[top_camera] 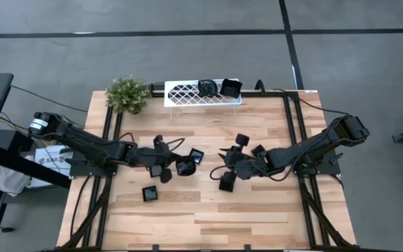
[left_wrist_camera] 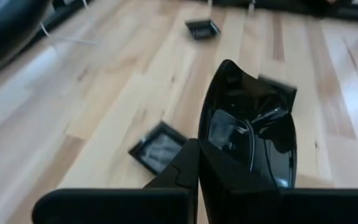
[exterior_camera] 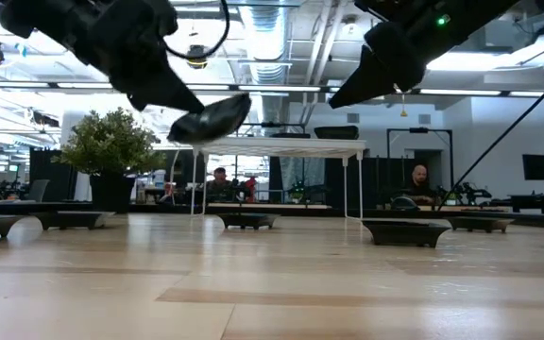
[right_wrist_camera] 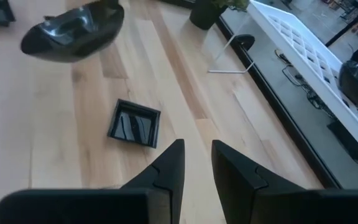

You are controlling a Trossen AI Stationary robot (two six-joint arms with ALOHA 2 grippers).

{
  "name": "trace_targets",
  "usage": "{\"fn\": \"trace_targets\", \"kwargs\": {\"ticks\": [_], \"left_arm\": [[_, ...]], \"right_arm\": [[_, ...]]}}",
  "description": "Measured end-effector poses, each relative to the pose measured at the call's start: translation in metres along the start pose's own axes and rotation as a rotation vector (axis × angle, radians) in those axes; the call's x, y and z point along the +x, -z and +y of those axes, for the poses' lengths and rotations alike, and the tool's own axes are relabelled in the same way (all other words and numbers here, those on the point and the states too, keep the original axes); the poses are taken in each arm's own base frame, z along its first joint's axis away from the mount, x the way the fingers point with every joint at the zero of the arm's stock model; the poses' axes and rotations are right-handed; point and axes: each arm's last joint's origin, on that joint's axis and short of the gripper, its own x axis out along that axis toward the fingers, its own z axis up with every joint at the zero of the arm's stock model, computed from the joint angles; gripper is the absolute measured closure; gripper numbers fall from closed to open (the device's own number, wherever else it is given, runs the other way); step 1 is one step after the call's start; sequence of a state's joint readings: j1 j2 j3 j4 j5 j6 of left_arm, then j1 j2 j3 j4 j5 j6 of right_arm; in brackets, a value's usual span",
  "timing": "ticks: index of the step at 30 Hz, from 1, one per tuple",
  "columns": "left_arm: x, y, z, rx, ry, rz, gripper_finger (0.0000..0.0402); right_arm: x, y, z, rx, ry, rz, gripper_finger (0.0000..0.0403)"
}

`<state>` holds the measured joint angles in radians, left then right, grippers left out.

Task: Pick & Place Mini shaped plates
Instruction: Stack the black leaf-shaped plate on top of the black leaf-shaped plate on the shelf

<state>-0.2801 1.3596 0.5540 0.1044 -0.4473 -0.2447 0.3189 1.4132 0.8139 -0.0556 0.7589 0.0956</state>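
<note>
Both arms reach inward over the bare middle of the wooden desk [top_camera: 208, 217]. The left gripper [top_camera: 180, 166] has its jaws closed on a rounded black plate [left_wrist_camera: 250, 134], carried clear of the boards; in the low view this plate [exterior_camera: 211, 120] hangs tilted in the air. Below and just beyond these jaws we see a square plate [left_wrist_camera: 158, 147] lying flat, and another square plate [left_wrist_camera: 202, 28] lies farther ahead.

The right gripper [right_wrist_camera: 196, 163] hovers above the desk with its jaws narrowly parted and nothing between them. Ahead of them a square plate [right_wrist_camera: 134, 123] lies flat on open wood, with free boards on every side. Two more plates sit on the white lattice rack [top_camera: 187, 92] at the far edge, beside a small potted plant [top_camera: 127, 94].

The left arm [top_camera: 89, 148] stretches from the left edge, the right arm [top_camera: 313, 148] from the right, each angled toward the middle. We see open room between the two grippers, and the near strip of the desk holds no plate.
</note>
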Motion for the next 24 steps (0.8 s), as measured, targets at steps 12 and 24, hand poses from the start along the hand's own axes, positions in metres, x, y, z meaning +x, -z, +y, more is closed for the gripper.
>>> {"fn": "trace_targets", "kwargs": {"ticks": [12, 24], "left_arm": [[-0.001, -0.006, 0.003, -0.114, -0.225, -0.118, 0.0395], [0.000, 0.007, 0.010, -0.170, -0.353, -0.176, 0.0397]], "right_arm": [[0.010, -0.012, -0.012, 0.194, 0.038, -0.083, 0.0327], [0.052, -0.020, 0.012, 0.231, 0.068, -0.303, 0.0327]]}}
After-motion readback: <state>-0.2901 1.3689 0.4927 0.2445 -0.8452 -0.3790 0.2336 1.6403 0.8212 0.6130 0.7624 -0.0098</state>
